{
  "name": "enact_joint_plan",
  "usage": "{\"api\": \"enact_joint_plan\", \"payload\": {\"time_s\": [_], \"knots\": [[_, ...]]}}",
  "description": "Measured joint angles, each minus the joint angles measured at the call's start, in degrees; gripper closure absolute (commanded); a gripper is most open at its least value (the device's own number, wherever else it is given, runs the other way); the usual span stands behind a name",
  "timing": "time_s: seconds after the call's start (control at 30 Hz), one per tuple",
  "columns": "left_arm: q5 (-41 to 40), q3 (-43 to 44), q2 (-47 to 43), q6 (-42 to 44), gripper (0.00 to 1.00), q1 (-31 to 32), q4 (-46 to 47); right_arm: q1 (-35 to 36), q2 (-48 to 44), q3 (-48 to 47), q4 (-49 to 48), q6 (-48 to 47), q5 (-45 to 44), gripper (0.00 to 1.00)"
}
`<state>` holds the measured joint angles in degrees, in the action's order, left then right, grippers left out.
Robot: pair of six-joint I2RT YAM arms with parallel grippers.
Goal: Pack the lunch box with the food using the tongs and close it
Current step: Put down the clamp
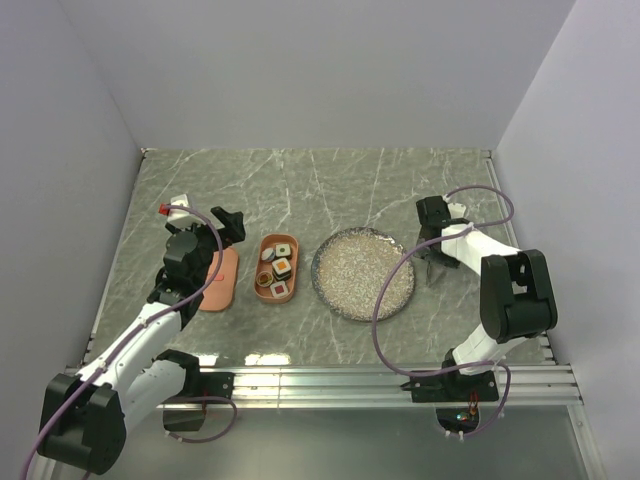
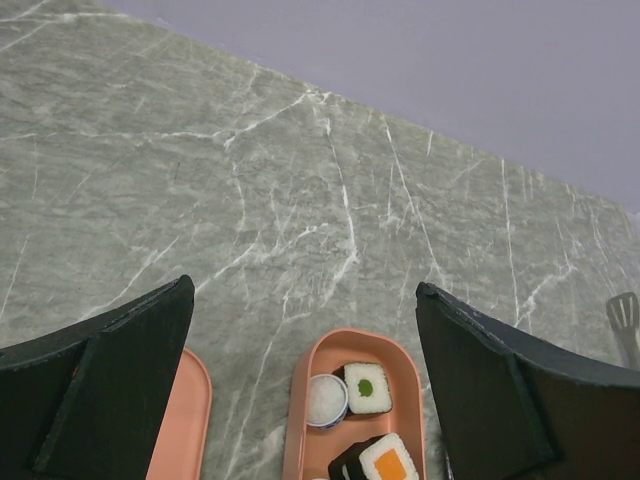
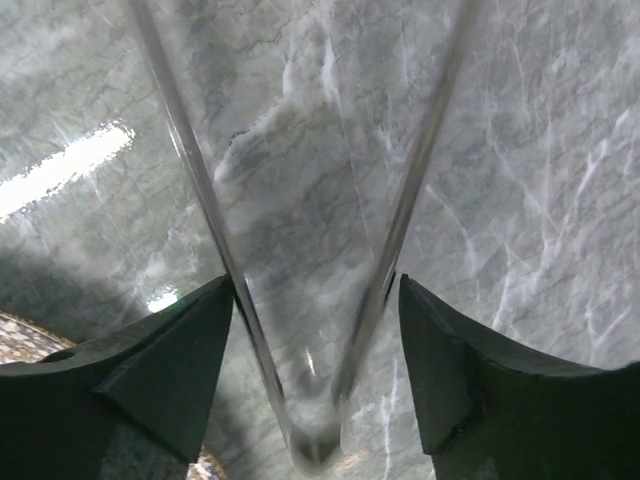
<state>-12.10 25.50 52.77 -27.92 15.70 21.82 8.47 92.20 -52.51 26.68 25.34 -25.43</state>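
Pointing joint-first at the right hand, the tongs splay away.

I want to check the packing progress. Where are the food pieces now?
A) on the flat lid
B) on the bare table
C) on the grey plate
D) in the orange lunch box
D: the food lies inside the lunch box, and the plate holds no pieces.

Blurred tongs, tips beyond top edge. Bottom-cropped lunch box. Half-hidden lid behind left finger. Only corner sliver of plate.
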Motion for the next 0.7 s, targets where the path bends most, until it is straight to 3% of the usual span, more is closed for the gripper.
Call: {"api": "enact_joint_plan", "payload": {"time_s": [0.43, 0.7], "knots": [[-0.3, 0.0, -1.5, 0.0, 0.01, 0.0, 0.0, 0.0, -1.3, 0.1, 0.0, 0.3, -0.6, 0.22], [-1.3, 0.0, -2.0, 0.0, 0.01, 0.0, 0.0, 1.2, -15.9, 4.0, -3.3, -1.1, 2.8, 0.21]]}}
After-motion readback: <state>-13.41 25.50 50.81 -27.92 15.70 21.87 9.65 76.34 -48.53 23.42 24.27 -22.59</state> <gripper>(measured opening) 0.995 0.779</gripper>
